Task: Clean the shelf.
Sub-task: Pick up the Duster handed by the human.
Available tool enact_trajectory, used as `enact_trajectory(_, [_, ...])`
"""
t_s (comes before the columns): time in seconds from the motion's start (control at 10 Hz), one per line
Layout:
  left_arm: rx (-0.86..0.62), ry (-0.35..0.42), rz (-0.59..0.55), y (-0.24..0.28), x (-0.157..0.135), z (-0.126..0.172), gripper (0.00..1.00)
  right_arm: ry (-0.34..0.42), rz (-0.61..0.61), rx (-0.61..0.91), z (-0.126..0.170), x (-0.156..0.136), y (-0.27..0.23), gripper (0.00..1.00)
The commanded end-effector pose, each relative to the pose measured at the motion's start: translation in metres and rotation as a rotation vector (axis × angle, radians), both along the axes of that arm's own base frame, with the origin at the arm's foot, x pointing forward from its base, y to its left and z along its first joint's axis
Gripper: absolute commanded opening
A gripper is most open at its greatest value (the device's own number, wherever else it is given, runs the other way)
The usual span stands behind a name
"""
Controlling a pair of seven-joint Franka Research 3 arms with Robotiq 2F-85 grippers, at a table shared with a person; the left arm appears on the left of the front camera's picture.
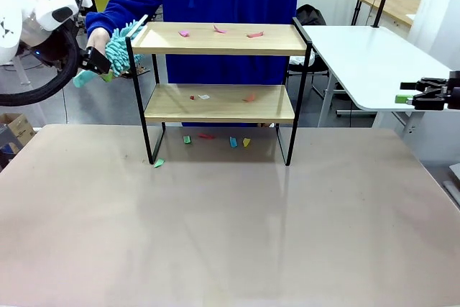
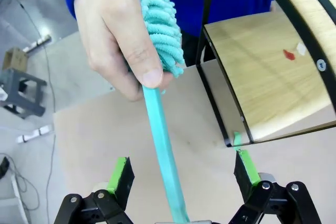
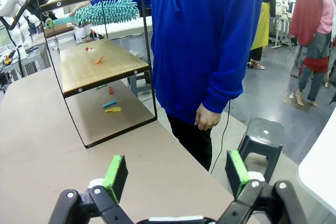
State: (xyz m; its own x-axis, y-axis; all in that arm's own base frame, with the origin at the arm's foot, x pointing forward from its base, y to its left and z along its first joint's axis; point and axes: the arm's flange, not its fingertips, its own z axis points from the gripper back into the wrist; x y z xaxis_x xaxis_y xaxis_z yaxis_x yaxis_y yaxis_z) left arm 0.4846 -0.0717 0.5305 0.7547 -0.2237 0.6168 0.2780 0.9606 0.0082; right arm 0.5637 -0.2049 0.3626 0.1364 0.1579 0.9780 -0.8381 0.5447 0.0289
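Two-tier light-wood, black-framed shelf [image 1: 219, 39], scraps [image 1: 255, 34] aboard. Fluffy teal duster [image 1: 118, 52] in person's hand [image 2: 118, 30]; handle between spread pads [image 2: 118, 176] of left gripper [image 2: 182, 159], apparently untouched. Wide, empty right gripper [image 3: 176, 174].

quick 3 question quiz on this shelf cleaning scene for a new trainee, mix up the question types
1. True or false: the teal duster has its handle between the open fingers of the left gripper.
2. What holds the duster? A the person's hand; B a wall hook; C nothing, it lies on the floor.
3. Name the three surfaces, on and under the shelf, where coloured paper scraps lie.
Key: 1 true. 2 A. 3 the top board, the lower board and the table beneath.
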Motion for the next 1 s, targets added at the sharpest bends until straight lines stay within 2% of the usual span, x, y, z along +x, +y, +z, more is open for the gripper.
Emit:
enact_trajectory(0.0, [-0.011, 0.012, 0.028, -0.0012, -0.0033, 0.0022, 1.0, -0.005, 0.003, 0.001, 0.0023, 0.0009, 0.0018, 1.0])
enact_trajectory(0.1, [-0.028, -0.006, 0.022, 0.0002, -0.0034, 0.0038, 1.0, -0.005, 0.003, 0.001, 0.0023, 0.0009, 0.0018, 1.0])
enact_trajectory(0.2, [-0.01, 0.012, 0.024, 0.0011, -0.0043, 0.0047, 0.44, -0.005, 0.003, 0.001, 0.0023, 0.0009, 0.0018, 1.0])
enact_trajectory(0.3, [-0.006, 0.023, 0.02, 0.0022, -0.0035, 0.0054, 0.44, -0.005, 0.003, 0.001, 0.0023, 0.0009, 0.0018, 1.0])
enact_trajectory(0.4, [0.011, 0.022, 0.023, 0.0024, -0.0033, 0.0045, 0.0, -0.005, 0.003, 0.001, 0.0023, 0.0009, 0.0018, 1.0])
enact_trajectory(0.5, [0.014, 0.028, 0.023, 0.002, -0.0036, 0.004, 0.39, -0.005, 0.003, 0.001, 0.0023, 0.0009, 0.0018, 1.0])
enact_trajectory(0.6, [0.011, 0.031, 0.028, 0.0021, -0.0031, 0.005, 0.0, -0.005, 0.003, 0.001, 0.0023, 0.0009, 0.0018, 1.0])
enact_trajectory(0.9, [0.026, 0.034, 0.05, 0.0032, -0.0032, 0.0068, 0.0, -0.005, 0.003, 0.001, 0.0023, 0.0009, 0.0018, 1.0])
